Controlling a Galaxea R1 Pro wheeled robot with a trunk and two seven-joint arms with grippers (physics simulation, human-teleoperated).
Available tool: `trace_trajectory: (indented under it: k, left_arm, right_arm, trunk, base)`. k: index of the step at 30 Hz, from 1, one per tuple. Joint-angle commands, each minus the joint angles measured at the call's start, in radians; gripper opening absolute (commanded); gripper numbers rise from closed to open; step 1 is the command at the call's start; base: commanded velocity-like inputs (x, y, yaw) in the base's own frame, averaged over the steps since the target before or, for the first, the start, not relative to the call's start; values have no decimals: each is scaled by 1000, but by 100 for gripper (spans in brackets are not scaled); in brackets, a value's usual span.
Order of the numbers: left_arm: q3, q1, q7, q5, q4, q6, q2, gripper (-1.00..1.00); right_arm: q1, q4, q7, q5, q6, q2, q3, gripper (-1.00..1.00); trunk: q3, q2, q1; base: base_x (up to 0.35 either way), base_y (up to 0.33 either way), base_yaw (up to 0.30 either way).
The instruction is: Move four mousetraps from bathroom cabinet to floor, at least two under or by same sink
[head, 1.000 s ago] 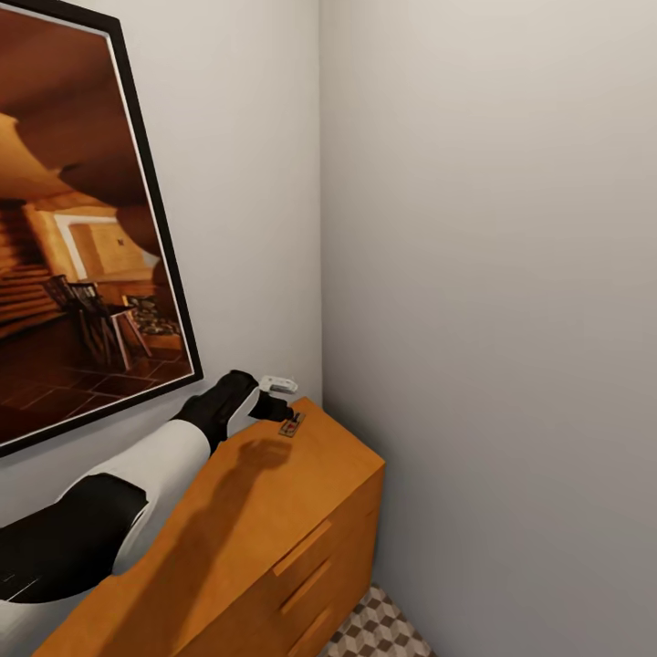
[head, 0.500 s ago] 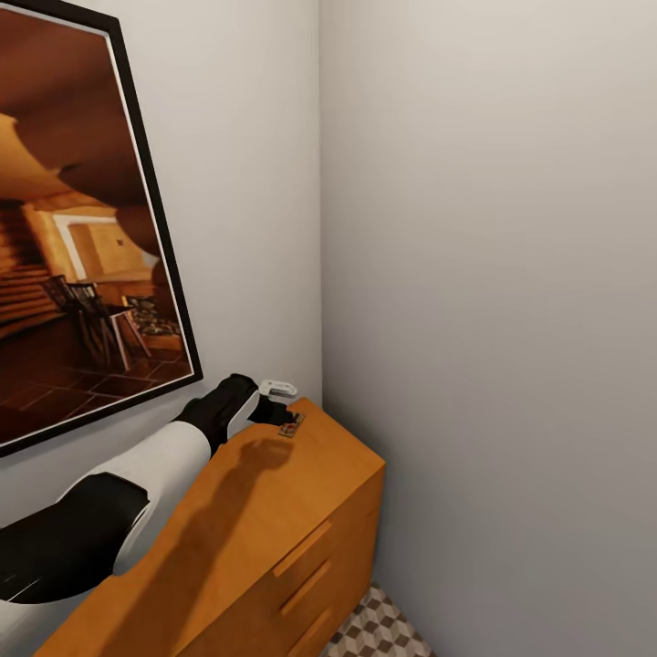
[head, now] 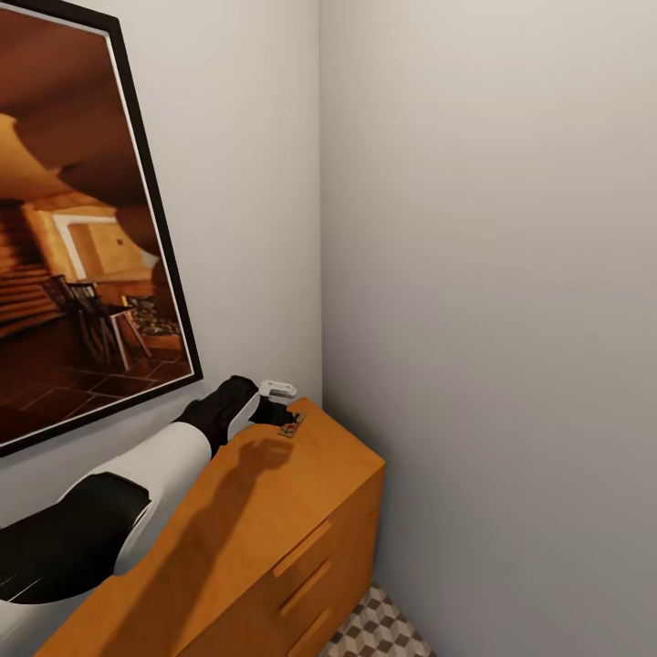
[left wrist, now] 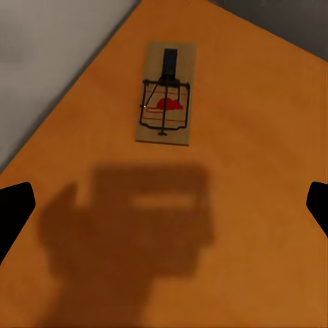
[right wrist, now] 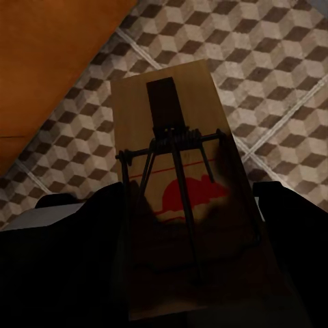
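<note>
The orange-brown wooden cabinet [head: 274,511] with its flat top and slot-handled drawer fronts stands pushed into the corner where two plain pale walls meet. A large black-framed picture [head: 82,228] of a warm brown interior hangs on the wall above the cabinet. At the cabinet's foot a patch of cube-patterned brown, beige and white tiled floor [head: 379,630] shows.

Near the far corner of the cabinet top lies one small flat wooden mousetrap [left wrist: 166,93] with a dark wire bar and a red mouse mark, flat on the wood and close to the wall edge. The left gripper [head: 285,416] hovers over the cabinet top just short of this trap, its dark fingers [left wrist: 14,208] spread wide apart and not touching it; its shadow falls on the wood between them.

The right gripper [right wrist: 188,225] holds a second wooden mousetrap [right wrist: 179,178] above the tiled floor beside the cabinet; its dark fingers seem clamped against the trap's sides, though that end is deep in shadow.
</note>
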Motion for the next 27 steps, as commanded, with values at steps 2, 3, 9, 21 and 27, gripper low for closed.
trace_trajectory:
  k: [2, 3, 9, 21, 27]
  left_arm:
    - [-8, -1, 2, 10, -1, 4, 1, 100]
    - [-8, -1, 2, 10, -1, 4, 1, 100]
    - [-8, -1, 2, 10, -1, 4, 0, 100]
    - [-8, -1, 2, 10, -1, 4, 0, 100]
    - [-8, -1, 2, 10, -1, 4, -1, 100]
  right_arm:
    - [-1, 2, 4, -11, -5, 0, 7, -100]
    - [-1, 2, 4, -11, -5, 0, 7, -100]
    - [-1, 2, 4, -11, -5, 0, 7, -100]
    - [-1, 2, 4, -11, -5, 0, 7, -100]
    - [-1, 2, 4, -11, -6, 1, 7, -100]
  trunk:
    - [-3, -2, 1]
    - [-4, -2, 1]
    - [-10, -2, 1]
    - [-26, -2, 1]
    - [-35, -2, 1]
  base:
    - [0, 0, 0]
    - [0, 0, 0]
    - [0, 0, 0]
    - [5, 0, 0]
    - [69, 0, 0]
